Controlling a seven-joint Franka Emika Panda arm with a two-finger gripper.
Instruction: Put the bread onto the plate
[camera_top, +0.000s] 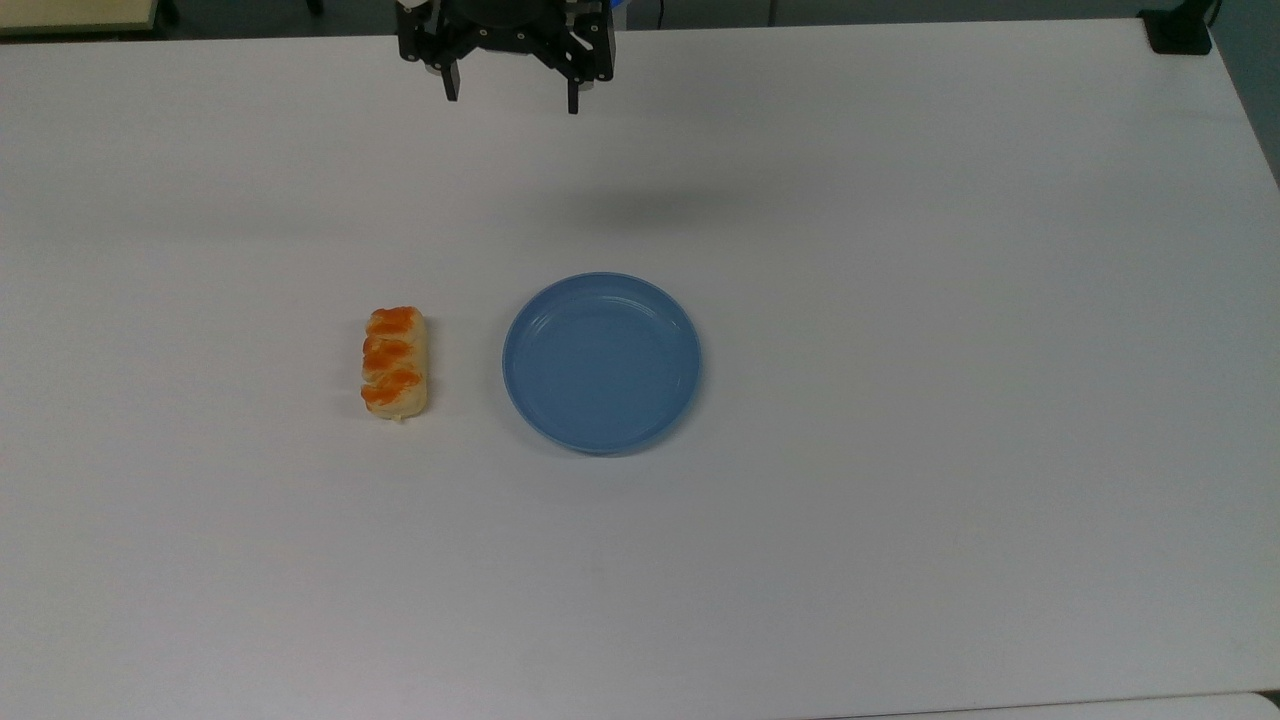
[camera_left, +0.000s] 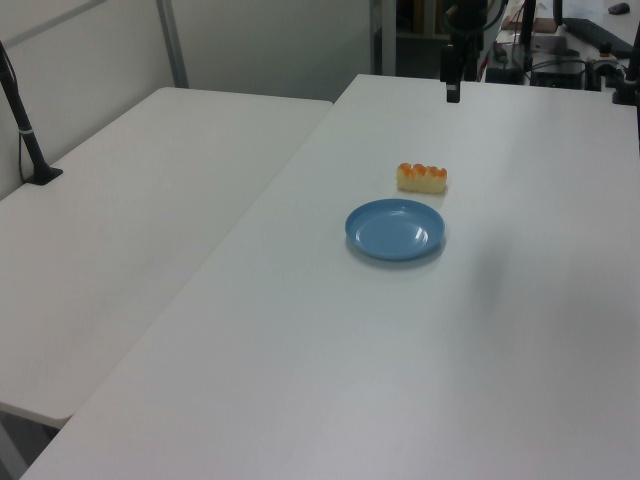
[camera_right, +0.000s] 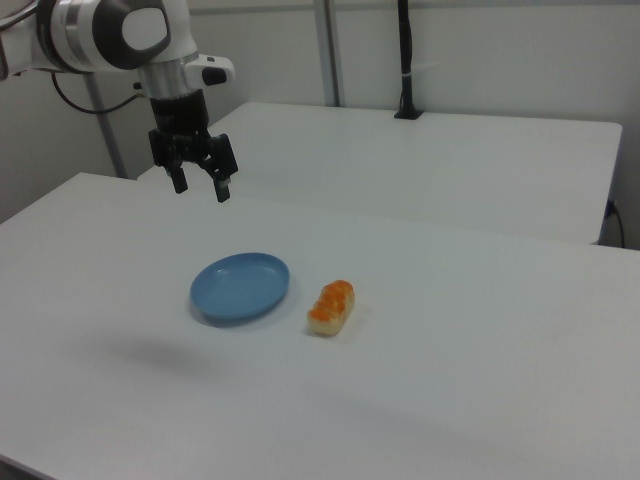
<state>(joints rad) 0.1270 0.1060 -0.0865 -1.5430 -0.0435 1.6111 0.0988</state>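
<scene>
The right view takes in my arm (camera_right: 110, 35), white with grey joints, coming in from the right view's upper left and bending down to the wrist. The top view shows my jaws from above, at the table's (camera_top: 900, 300) far edge, with a soft shadow on the table beneath them. My jaws hang high, pointing down, spread wide and holding nothing. The bread (camera_top: 395, 361) lies flat on the table, just beside the plate (camera_top: 601, 362) on the top view's left, not touching it. The plate is bare. In the left view the bread (camera_left: 422, 177) sits beyond the plate (camera_left: 395, 229).
</scene>
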